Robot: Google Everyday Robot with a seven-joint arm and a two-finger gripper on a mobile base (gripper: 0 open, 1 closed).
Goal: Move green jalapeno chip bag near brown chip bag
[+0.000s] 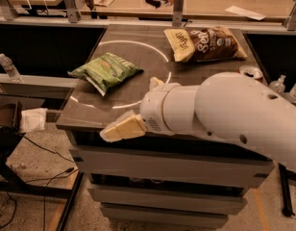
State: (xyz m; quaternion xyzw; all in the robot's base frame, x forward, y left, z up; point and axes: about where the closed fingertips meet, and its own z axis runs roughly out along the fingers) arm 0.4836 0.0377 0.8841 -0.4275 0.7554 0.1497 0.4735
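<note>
Your tool (123,128) is hovering empty off the tabletop's (136,52) front edge; I cannot tell its opening. The green jalapeno chip bag (105,71) is looking light and crinkly, so pinch its middle gently.

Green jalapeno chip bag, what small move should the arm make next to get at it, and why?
Probably lift the gripper up and forward over the green jalapeno chip bag. The gripper hangs at the front edge of the table, not touching the bag, which lies well apart from the brown chip bag.
</note>
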